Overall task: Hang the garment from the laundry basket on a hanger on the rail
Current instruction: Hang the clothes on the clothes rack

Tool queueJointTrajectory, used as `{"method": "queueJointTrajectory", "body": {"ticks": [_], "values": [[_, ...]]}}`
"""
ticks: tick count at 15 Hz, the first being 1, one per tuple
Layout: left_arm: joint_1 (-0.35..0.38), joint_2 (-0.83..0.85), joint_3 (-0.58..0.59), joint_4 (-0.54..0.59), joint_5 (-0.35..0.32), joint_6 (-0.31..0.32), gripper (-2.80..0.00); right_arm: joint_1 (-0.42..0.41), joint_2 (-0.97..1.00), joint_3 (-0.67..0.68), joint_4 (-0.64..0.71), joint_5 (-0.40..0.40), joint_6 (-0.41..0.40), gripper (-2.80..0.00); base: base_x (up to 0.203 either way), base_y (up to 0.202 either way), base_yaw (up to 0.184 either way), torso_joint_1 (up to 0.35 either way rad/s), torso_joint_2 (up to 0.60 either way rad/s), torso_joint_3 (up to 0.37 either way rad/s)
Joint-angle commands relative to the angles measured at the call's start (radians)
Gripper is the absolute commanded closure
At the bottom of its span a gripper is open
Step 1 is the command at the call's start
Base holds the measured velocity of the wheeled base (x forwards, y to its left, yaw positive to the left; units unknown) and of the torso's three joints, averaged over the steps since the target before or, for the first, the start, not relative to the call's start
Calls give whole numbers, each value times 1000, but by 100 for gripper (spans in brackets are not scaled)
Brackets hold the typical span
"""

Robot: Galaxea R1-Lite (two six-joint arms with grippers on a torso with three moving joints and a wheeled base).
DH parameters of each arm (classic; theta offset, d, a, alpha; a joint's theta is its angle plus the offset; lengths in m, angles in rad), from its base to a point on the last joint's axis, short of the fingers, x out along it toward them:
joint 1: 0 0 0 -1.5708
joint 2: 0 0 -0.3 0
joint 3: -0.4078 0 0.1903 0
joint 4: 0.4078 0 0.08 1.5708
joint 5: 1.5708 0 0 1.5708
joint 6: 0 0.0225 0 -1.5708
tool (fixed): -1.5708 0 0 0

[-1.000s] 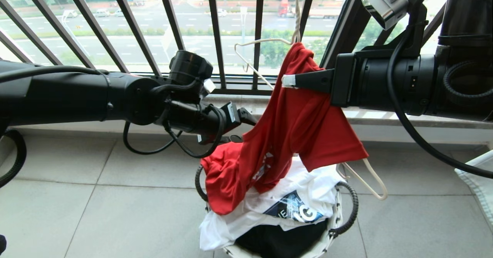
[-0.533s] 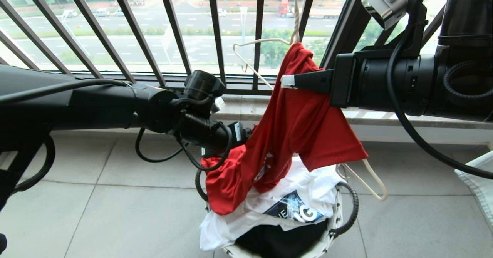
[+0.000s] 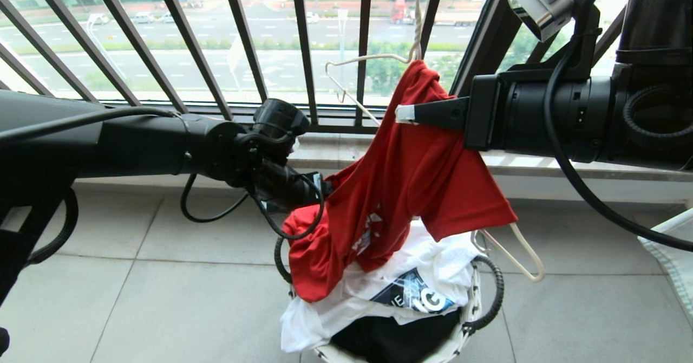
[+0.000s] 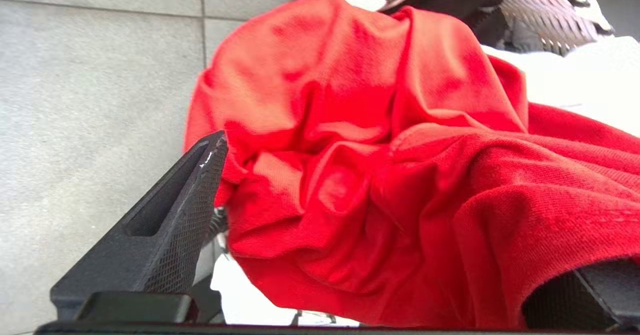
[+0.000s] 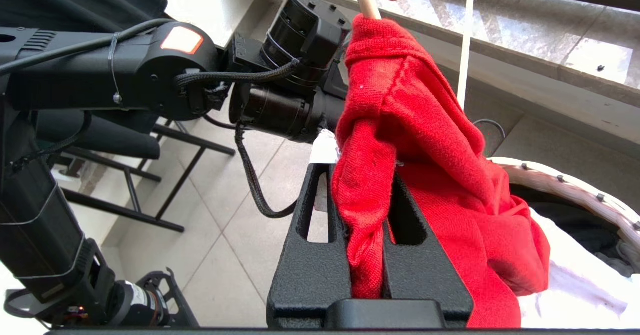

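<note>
From the head view I see the garment [image 3: 400,189] draped half on the hanger [image 3: 352,76], its lower bunch sagging onto the laundry basket [image 3: 476,309]; my right gripper [image 3: 406,115] pinches a fold near the collar. In the left wrist view my left gripper [image 4: 380,215] has its fingers [image 4: 170,230] spread wide around crumpled cloth. In the right wrist view the fingers [image 5: 310,255] are pressed onto a thick fold. I judge it light, limp, clingy, and best taken at the free shoulder seam.

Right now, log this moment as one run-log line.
right gripper: shut on red T-shirt | hanger: partly inside shirt | left gripper: open at shirt's lower bunch | laundry basket: below
</note>
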Motion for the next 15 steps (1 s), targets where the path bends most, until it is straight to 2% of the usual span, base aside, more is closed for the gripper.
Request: {"method": "queueJointTrajectory", "body": {"ticks": [1, 3, 13, 14, 15], "values": [[5, -10, -7, 2, 60, 3, -280, 1, 2, 0, -1, 2, 1, 0, 0, 0, 0, 0, 0, 0], [9, -14, -9, 0, 85, 5, -280, 1, 2, 0, -1, 2, 1, 0, 0, 0, 0, 0, 0, 0], [28, -61, -13, -5, 82, -5, -280, 1, 3, 0, -1, 2, 1, 0, 0, 0, 0, 0, 0, 0], [31, -65, -15, -5, 82, -5, 0, 1, 3, 0, -1, 2, 1, 0, 0, 0, 0, 0, 0, 0], [32, -69, -15, -7, 82, -5, 0, 1, 3, 0, -1, 2, 1, 0, 0, 0, 0, 0, 0, 0]]}}
